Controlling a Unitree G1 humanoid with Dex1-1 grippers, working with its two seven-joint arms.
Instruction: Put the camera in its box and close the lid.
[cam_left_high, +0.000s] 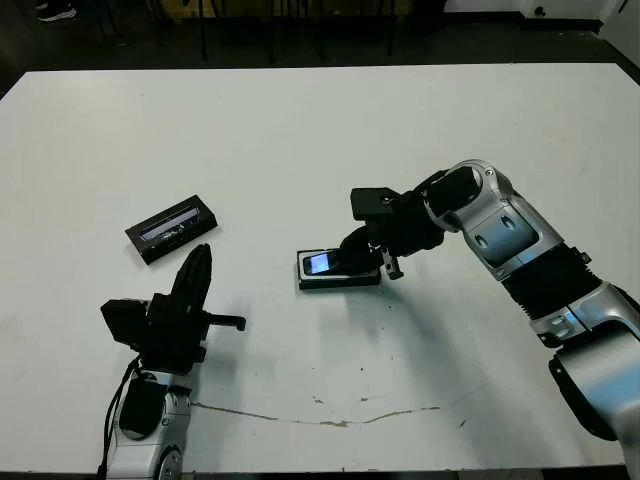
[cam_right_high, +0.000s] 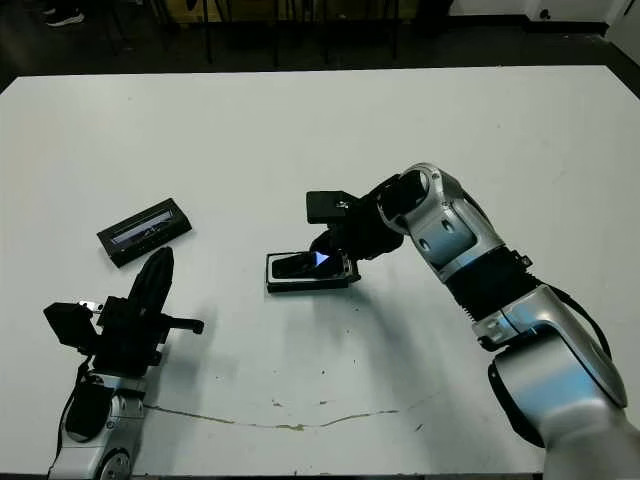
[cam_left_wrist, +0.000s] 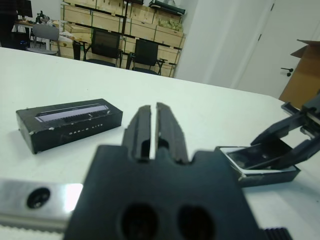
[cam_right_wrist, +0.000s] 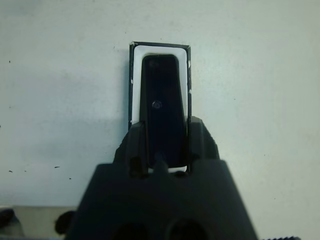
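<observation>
Camera (cam_right_wrist: 161, 107), a flat glossy black bar with rounded corners, is held tilted over the white-lined box (cam_left_high: 338, 281) near the table's (cam_left_high: 400, 130) centre, its far end lowered into the tray. It is pinched along its long edges by the right gripper (cam_right_wrist: 164, 145). Lid (cam_left_high: 172, 228), a matte black rectangle with a silvery strip, is seen lying flat at about nine o'clock from the box, well apart. Left gripper (cam_left_wrist: 154, 127) is held beside the lid, fingers pressed together, nothing between them.

camera (cam_right_wrist: 160, 107) black | box (cam_right_wrist: 134, 75) black, white lining | lid (cam_left_high: 172, 227) black, silvery strip
</observation>
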